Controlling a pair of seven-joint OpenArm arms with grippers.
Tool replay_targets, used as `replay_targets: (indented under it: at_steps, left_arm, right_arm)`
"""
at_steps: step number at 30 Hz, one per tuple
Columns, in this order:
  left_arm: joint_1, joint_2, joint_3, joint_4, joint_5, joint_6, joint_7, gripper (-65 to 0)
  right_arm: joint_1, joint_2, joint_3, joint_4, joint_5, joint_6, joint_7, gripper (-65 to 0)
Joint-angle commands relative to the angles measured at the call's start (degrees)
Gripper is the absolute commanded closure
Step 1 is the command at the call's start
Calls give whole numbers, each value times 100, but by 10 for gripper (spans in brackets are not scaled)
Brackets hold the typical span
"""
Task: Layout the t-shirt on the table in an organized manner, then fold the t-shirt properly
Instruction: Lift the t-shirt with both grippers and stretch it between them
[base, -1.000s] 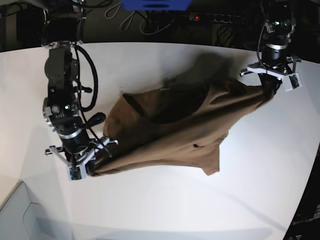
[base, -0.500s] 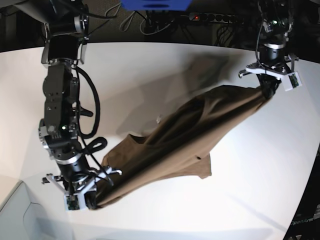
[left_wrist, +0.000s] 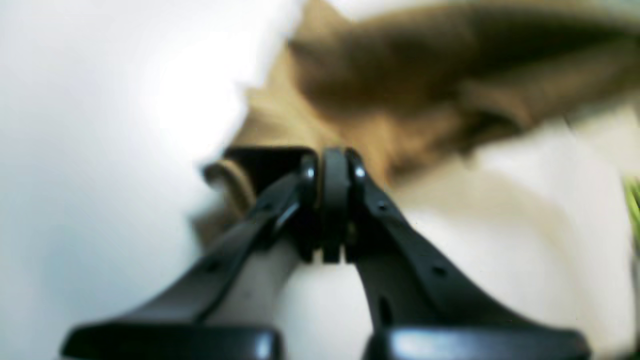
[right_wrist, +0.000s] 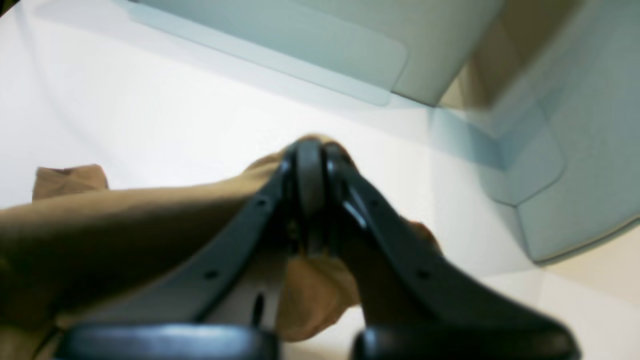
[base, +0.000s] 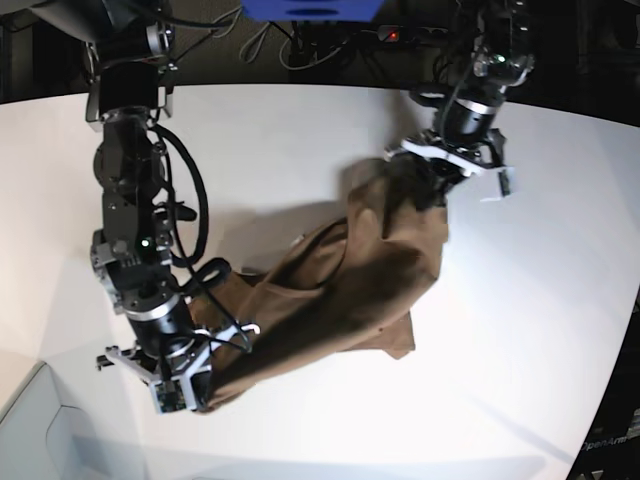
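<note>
Swung inward, left fingers (base: 432, 187) and right fingers (base: 203, 392) pinch t-shirt (base: 330, 290).

t-shirt (base: 340, 290) | brown, bunched, stretched diag. | over white table (base: 520, 340)

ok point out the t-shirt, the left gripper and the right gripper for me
t-shirt (base: 340, 290), base view, middle of the hanging brown cloth
left gripper (base: 437, 188), base view, between its fingers, pinching the shirt's upper edge
right gripper (base: 205, 398), base view, between its fingers at the shirt's lower corner

Shirt strung across your table

Your t-shirt (base: 340, 290) spans the table (base: 540, 330), from your right gripper (base: 195, 385) at the near left up to your left gripper (base: 440, 185) at the far right.
</note>
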Motion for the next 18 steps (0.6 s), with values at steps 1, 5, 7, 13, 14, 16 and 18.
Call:
replay_targets:
  at_steps: [1, 5, 7, 13, 14, 16, 18]
  left_arm:
    - [30, -13, 249, 95, -46, -45, -26, -3]
    - [-31, -453, 1330, 104, 7, -45, 185, -3]
    - [-216, -857, 1717, 104, -46, -36, 88, -5]
    - [-418, -1429, 1875, 139, -55, -19, 150, -33]
    - [-418, -1490, 1884, 148, -90, -45, 150, -65]
    - [-444, -1604, 1893, 148, -354, -45, 150, -187]
    - [-541, -1692, 1893, 148, -653, -45, 150, -339]
  right_arm:
    - [148, 38, 5, 97, 4, -23, 176, 0]
    - [139, 55, 5, 97, 4, -23, 176, 0]
    - [113, 64, 58, 88, 4, -23, 176, 0]
    - [-81, 90, 216, 88, 4, -23, 176, 0]
    - [-125, 90, 216, 88, 4, -23, 176, 0]
    - [-169, 90, 216, 88, 4, -23, 176, 0]
    - [-204, 90, 243, 88, 4, -23, 176, 0]
